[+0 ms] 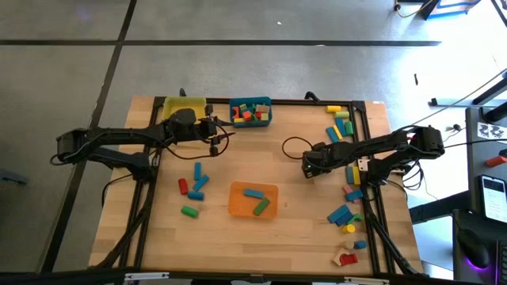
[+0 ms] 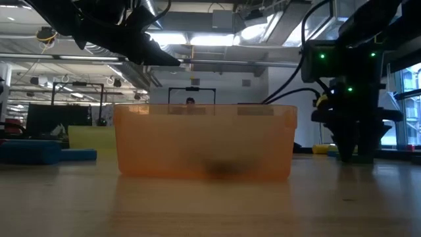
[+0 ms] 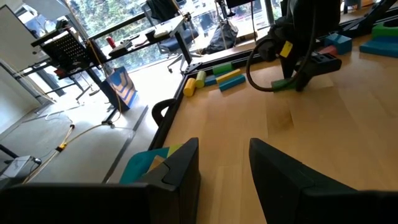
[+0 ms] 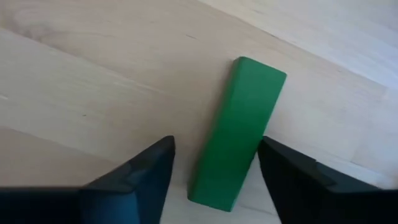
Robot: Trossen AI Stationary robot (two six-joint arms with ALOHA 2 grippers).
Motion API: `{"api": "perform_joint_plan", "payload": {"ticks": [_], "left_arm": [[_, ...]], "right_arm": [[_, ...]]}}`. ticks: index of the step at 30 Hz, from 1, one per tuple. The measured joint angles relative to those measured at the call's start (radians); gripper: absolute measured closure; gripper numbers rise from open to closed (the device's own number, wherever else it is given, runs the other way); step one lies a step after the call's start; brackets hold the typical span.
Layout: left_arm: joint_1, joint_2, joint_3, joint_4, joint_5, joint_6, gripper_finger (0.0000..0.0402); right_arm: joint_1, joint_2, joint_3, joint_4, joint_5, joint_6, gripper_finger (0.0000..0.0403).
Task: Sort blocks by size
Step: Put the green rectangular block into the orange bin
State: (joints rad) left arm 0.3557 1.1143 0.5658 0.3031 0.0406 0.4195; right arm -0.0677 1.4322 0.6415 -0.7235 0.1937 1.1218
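I'm looking down on the pale wooden worktop (image 1: 238, 237) w/ 3 bins on it: a yellow rectangular bin (image 1: 184, 106) at the far edge, a teal rectangular bin (image 1: 250, 112) just beside it, and an orange translucent bin (image 1: 253, 199) near the middle.

I'm watching the right gripper (image 4: 214, 171) hanging low over the worktop, right of centre. Its jaws are standing open astride a long green wooden block (image 4: 237, 129) lying flat; the block is between the two fingers w/ a visible gap on the one side, so I'm not seeing a grip.

The left gripper (image 1: 215, 136) is hovering near the yellow and teal bins. Its jaws are sitting partly apart, and I'm seeing nothing between them in the left wrist view.

Block count approx.: the orange bin is holding 2, one blue (image 1: 253, 193) and one green (image 1: 261, 207). The teal bin is holding a mixed heap, too small to count. The loose cluster left of the orange bin (image 1: 194, 188) is looking like 5: blue ones, 1 red, 1 green. Many more are lying along the right edge (image 1: 342, 127) and down toward the near right corner (image 1: 346, 255); can't count those reliably.
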Motion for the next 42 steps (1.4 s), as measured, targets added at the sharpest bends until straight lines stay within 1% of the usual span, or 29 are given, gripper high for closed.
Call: {"api": "perform_joint_plan", "payload": {"ticks": [4, 8, 12, 14, 19, 26, 30, 34, 37, 42], "left_arm": [[0.000, 0.000, 0.000, 0.000, 0.000, 0.001, 0.0274], [0.000, 0.000, 0.000, 0.000, 0.000, 0.003, 0.0274], [0.000, 0.000, 0.000, 0.000, 0.000, 0.003, 0.0274], [0.000, 0.000, 0.000, 0.000, 0.000, 0.003, 0.0274], [0.000, 0.000, 0.000, 0.000, 0.000, 0.003, 0.0274], [0.000, 0.000, 0.000, 0.000, 0.000, 0.003, 0.0274], [0.000, 0.000, 0.000, 0.000, 0.000, 0.004, 0.0274], [0.000, 0.000, 0.000, 0.000, 0.000, 0.003, 0.0274], [0.000, 0.000, 0.000, 0.000, 0.000, 0.003, 0.0274], [0.000, 0.000, 0.000, 0.000, 0.000, 0.003, 0.0274]], "right_arm": [[0.000, 0.000, 0.000, 0.008, -0.004, -0.015, 0.0228], [0.000, 0.001, 0.000, 0.012, -0.023, -0.070, 0.0272], [0.002, 0.000, 0.000, 0.015, -0.034, -0.123, 0.0297], [0.002, 0.001, 0.003, 0.019, -0.036, -0.156, 0.0297], [0.002, 0.005, 0.035, 0.021, -0.059, -0.224, 0.0276], [0.003, 0.005, 0.108, 0.026, -0.055, -0.300, 0.0288], [0.003, 0.004, 0.164, 0.040, -0.054, -0.345, 0.0283], [0.031, 0.004, 0.211, 0.120, -0.051, -0.402, 0.0279], [0.067, 0.003, 0.233, 0.213, -0.063, -0.456, 0.0278], [0.133, 0.003, 0.242, 0.412, -0.139, -0.542, 0.0277]]}}
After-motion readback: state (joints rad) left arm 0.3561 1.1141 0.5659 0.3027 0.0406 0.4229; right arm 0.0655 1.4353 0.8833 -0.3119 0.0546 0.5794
